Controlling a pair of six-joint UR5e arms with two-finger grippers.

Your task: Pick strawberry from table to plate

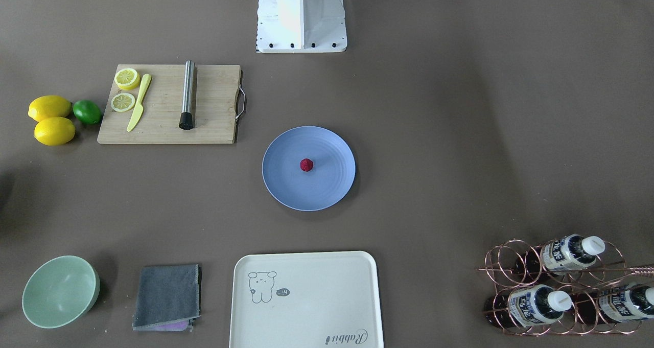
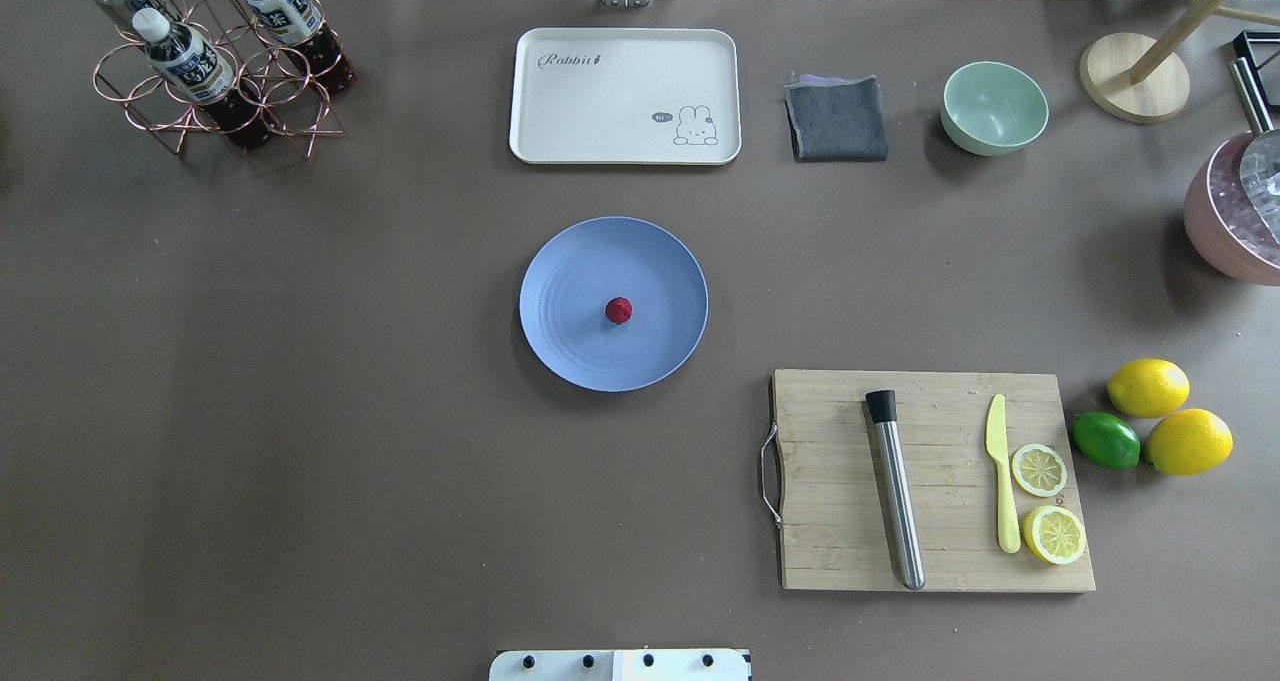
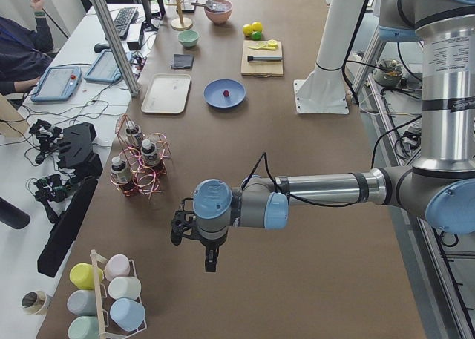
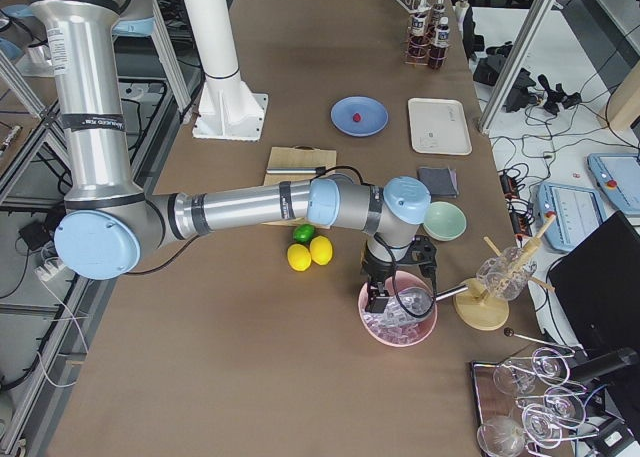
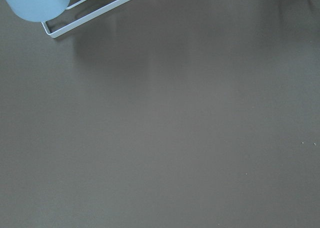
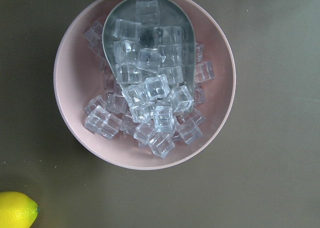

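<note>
The small dark-red strawberry [image 1: 306, 165] [image 2: 618, 310] lies near the middle of the round blue plate [image 1: 286, 184] [image 2: 570, 351], which sits on the brown table [image 2: 300, 411]. Neither gripper is near it. My left gripper [image 3: 208, 266] hangs over bare table at the left end, far from the plate [image 3: 215, 100]. My right gripper [image 4: 381, 299] hovers over a pink bowl of ice [image 4: 398, 329] at the right end. Both grippers show only in the side views, so I cannot tell whether they are open or shut.
A cutting board [image 2: 935, 481] carries a steel rod, a yellow knife and lemon slices, with lemons and a lime [image 2: 1105, 439] beside it. A cream tray [image 2: 625, 96], grey cloth [image 2: 836, 118], green bowl [image 2: 994, 107] and bottle rack [image 2: 215, 71] line the far edge.
</note>
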